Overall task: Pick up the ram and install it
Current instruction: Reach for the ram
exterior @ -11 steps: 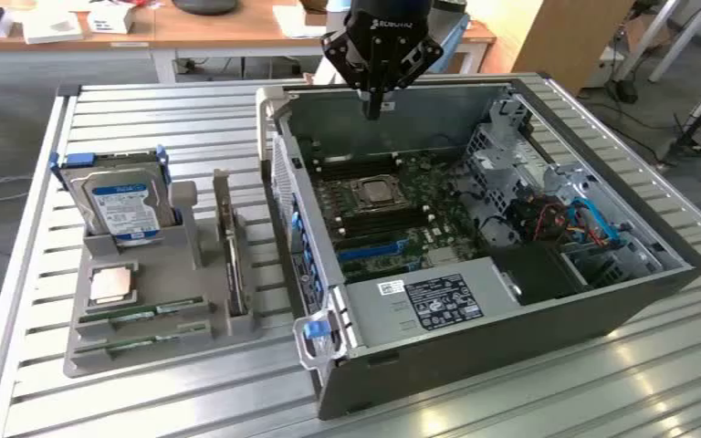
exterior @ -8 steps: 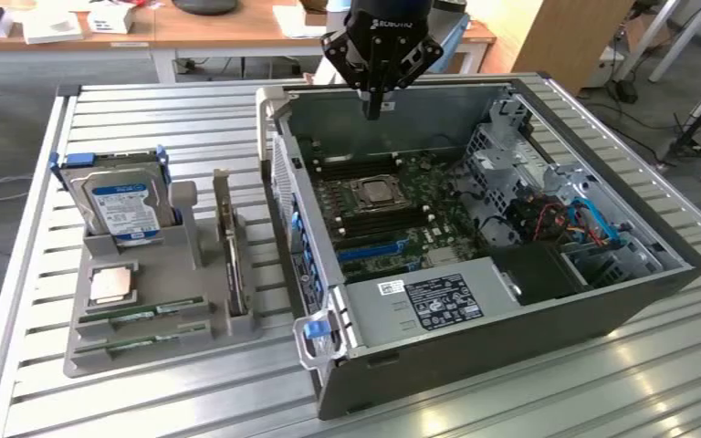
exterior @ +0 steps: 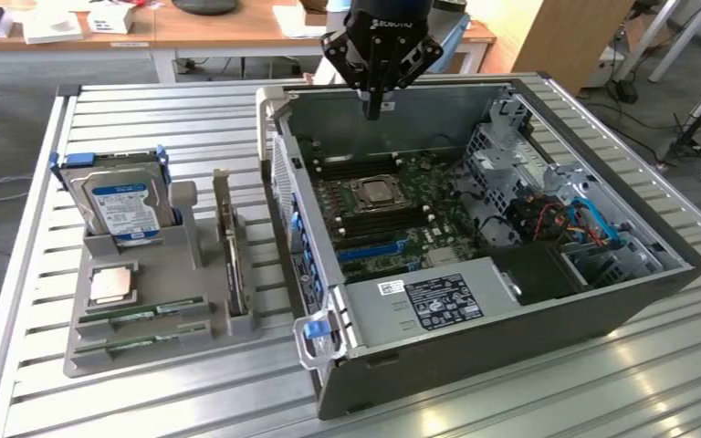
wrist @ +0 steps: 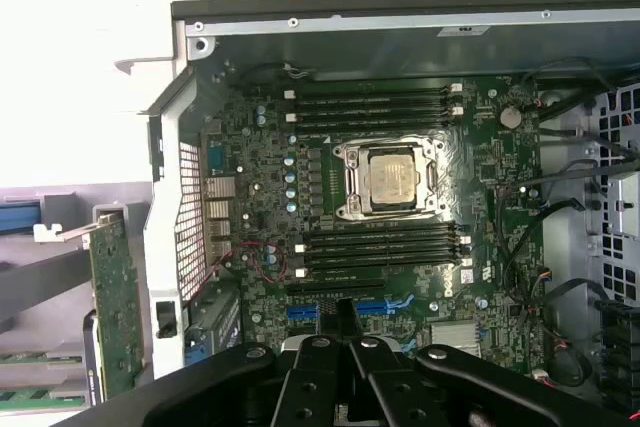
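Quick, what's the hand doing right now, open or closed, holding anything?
Hand: closed, nothing between its fingers, above the open computer case. Two ram sticks lie in the grey tray.

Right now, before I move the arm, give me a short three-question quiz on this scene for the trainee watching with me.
1. Multiple choice: where do the ram sticks lie?
A) in the grey holder beside the computer case
B) seated in the motherboard slots
C) on top of the power supply
2. True or false: the end effector hangs above the open case with its jaws spread wide.
3. Count: how many ram sticks are in the holder?

Key: 1 is A. 2 is false, because the jaws are shut and hold nothing. 3 is two.
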You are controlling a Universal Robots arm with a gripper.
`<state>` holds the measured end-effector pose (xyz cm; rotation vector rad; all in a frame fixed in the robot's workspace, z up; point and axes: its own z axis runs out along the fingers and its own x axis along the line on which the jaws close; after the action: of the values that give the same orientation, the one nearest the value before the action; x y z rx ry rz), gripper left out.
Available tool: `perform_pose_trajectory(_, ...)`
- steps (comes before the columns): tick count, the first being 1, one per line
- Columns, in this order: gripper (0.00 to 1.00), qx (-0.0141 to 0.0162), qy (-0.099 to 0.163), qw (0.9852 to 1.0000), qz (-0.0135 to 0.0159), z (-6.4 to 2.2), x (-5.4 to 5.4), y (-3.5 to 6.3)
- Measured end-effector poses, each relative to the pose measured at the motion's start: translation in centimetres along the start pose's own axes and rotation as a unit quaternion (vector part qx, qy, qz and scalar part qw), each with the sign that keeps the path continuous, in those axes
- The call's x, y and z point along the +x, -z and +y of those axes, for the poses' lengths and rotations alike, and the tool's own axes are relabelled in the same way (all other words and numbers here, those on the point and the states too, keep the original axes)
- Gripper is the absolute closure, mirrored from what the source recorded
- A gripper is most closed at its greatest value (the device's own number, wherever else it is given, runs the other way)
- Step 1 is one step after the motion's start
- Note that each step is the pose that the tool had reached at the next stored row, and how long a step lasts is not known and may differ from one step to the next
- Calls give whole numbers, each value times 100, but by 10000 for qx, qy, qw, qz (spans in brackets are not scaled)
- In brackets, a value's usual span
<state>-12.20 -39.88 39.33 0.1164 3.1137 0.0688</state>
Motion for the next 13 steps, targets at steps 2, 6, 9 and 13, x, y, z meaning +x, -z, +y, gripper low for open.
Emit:
perform_pose_trajectory(2,89,1,-2,10000,0,-1,9,1)
perform_pose_trajectory(6,89,0,-1,10000,0,-4,49,1)
perform_pose_trajectory(9,89,0,-1,10000,0,-6,83,2)
perform_pose_trajectory(13,89,0,-1,10000,0,-9,124,3)
